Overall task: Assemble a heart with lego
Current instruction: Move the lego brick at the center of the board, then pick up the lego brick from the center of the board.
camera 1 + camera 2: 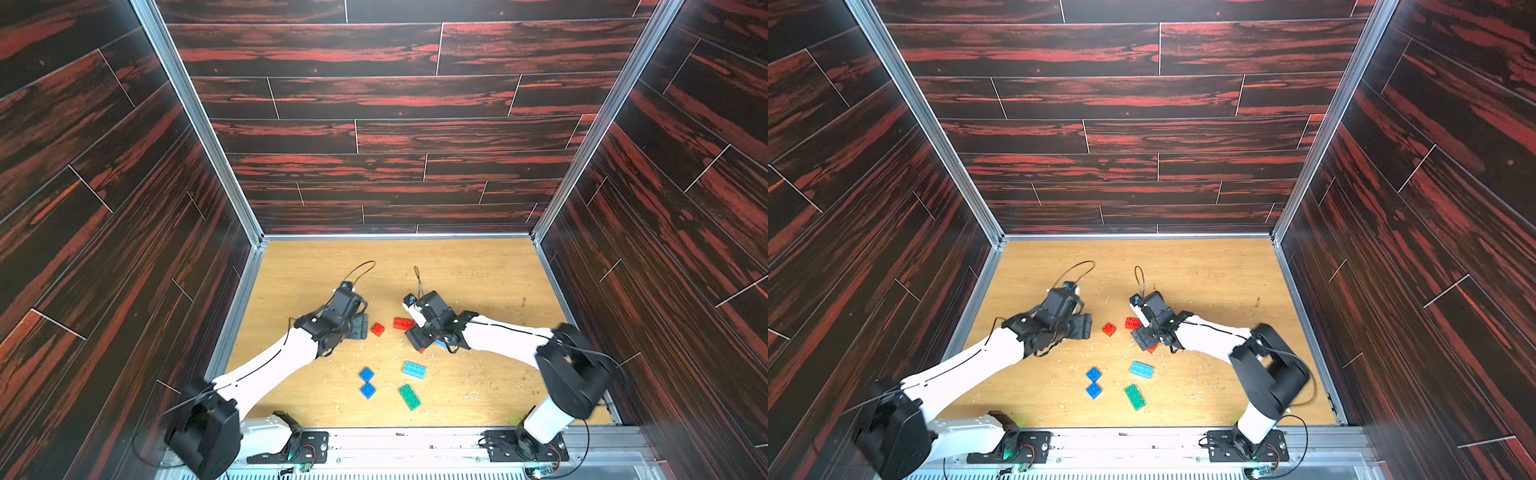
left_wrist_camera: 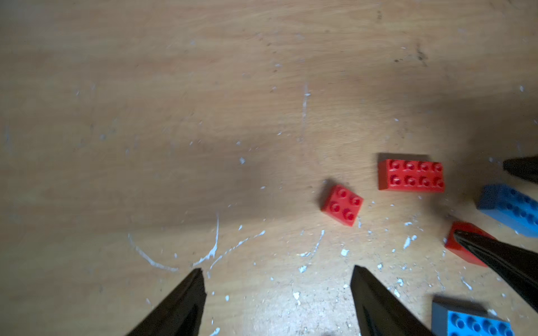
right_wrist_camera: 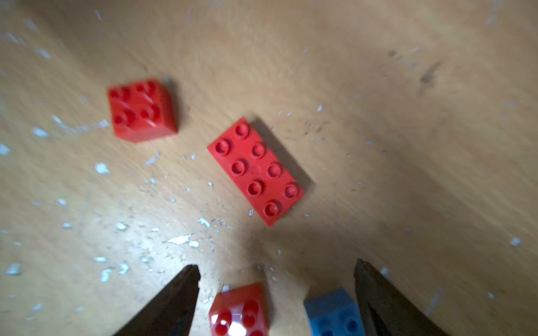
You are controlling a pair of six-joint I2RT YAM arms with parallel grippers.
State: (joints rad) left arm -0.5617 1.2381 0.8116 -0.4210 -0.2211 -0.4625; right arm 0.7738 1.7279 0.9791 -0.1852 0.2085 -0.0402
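Here the left tool [image 2: 278, 276] is open and empty, hanging above bare counter [image 2: 203, 116]. A square red brick [image 2: 343, 205] lies just ahead of its tips and a long red brick [image 2: 411, 176] beyond that. The right tool [image 3: 276, 267] has its jaws apart too, low over a second square red brick [image 3: 238, 311] and the end of a light blue brick [image 3: 332, 312]. Both lie between the jaws, side by side with a small gap, and neither looks clamped.

We judge the heart barely begun, since every brick we see lies loose on the counter and none is joined. The other light blue brick [image 1: 414, 370], two dark blue bricks [image 1: 366, 374] and a green brick [image 1: 409, 397] sit nearer the arm bases, well apart from both tools.

The next move, we think, calls for the right tool to centre on one brick alone, because closing over both would likely shove them askew. The left tool could then steady a partner brick for pressing.

As for room, the far half of the counter is bare and the walls [image 1: 665, 291] stand well clear. The tight spot is between the two tools, which face each other across the red bricks.
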